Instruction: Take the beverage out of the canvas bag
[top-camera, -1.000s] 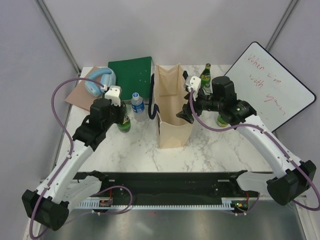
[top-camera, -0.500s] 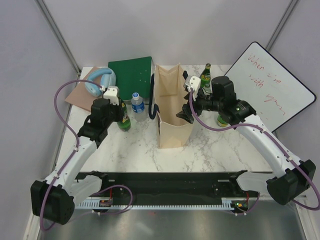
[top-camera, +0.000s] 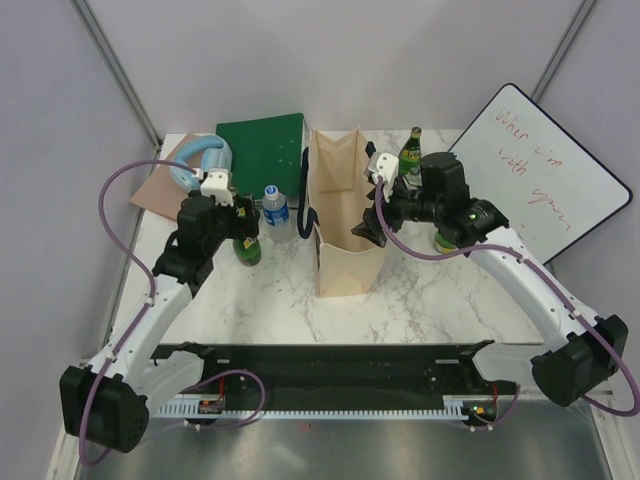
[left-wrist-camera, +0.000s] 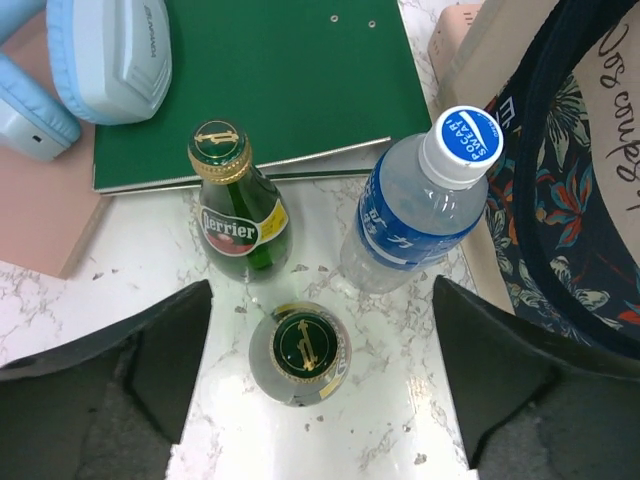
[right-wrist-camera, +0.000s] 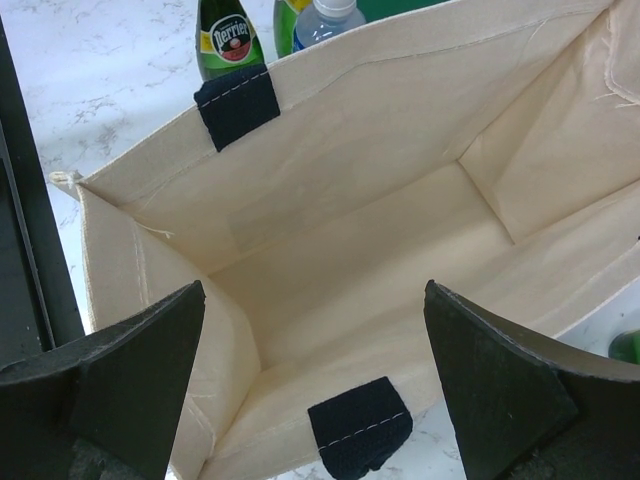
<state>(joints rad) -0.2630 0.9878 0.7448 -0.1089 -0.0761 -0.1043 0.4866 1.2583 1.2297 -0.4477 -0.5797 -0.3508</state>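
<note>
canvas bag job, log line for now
left claw: open above standing green bottle | right claw: open over canvas bag | inside: no bottle seen

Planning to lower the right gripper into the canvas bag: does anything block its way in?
Nothing visible does. The right gripper hangs open directly over the open mouth of the canvas bag. The navy straps lie flat against the walls, and the inside shows only bare fabric.
</note>
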